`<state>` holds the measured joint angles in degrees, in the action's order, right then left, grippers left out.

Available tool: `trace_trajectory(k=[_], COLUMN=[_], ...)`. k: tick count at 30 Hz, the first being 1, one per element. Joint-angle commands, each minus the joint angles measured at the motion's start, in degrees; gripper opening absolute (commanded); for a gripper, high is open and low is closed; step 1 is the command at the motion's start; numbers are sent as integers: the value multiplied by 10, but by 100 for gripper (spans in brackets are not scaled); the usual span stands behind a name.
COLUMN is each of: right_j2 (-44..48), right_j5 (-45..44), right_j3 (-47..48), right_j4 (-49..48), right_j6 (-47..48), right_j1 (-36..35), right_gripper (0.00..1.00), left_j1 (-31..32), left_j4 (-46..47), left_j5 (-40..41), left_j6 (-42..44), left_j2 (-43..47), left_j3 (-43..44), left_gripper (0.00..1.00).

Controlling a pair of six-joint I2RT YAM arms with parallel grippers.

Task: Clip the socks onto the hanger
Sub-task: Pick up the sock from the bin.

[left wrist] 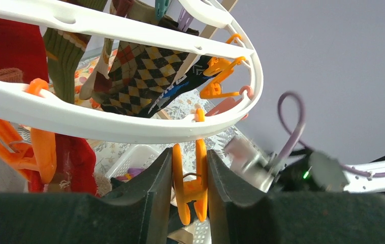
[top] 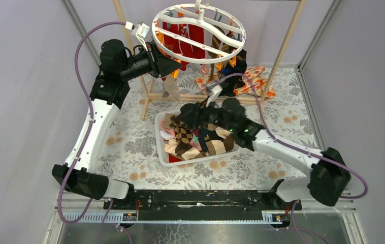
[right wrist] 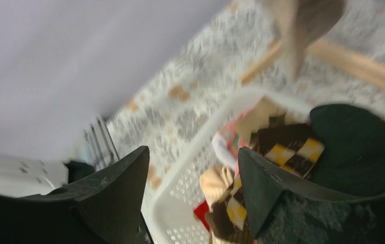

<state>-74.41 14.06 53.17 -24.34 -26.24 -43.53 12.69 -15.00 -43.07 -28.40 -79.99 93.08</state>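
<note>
The hanger (top: 199, 33) hangs at the back of the tabletop (top: 129, 147), inside the rack (top: 282, 51), with socks (left wrist: 145, 71) hanging below its ring. The basket (top: 161, 152) sits on the tabletop in front of the rack, near the middle, with more socks piled in it. The left hand (top: 166, 63) is at the hanger's left rim, with a clip (left wrist: 189, 188) between its fingers, touching both. The right hand (top: 193, 113) hangs over the basket's far edge. A cloth (top: 251, 79) lies at the rack's foot, back right.
</note>
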Motion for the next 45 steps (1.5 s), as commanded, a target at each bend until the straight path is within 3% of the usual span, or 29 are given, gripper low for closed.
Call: trace_trajectory(k=[1, 8, 28, 37, 45], right_j2=[-54, -141, -323, -346, -293], right_j5=[-101, -270, -394, -423, -429], right_j3=[55, 87, 246, 273, 243], right_j4=[82, 94, 176, 199, 158], right_j6=[126, 219, 325, 321, 310], right_j1=[-77, -145, -154, -157, -159], right_gripper=[72, 75, 66, 50, 8], left_j1=[0, 0, 0, 0, 0], left_j4=[-2, -1, -4, -2, -3], left_j5=[-11, -12, -18, -23, -23], left_j6=[-3, -8, -8, -5, 1], left_j2=[0, 0, -5, -7, -4], left_j3=[11, 13, 12, 14, 8], left_gripper=[14, 6, 0, 0, 0])
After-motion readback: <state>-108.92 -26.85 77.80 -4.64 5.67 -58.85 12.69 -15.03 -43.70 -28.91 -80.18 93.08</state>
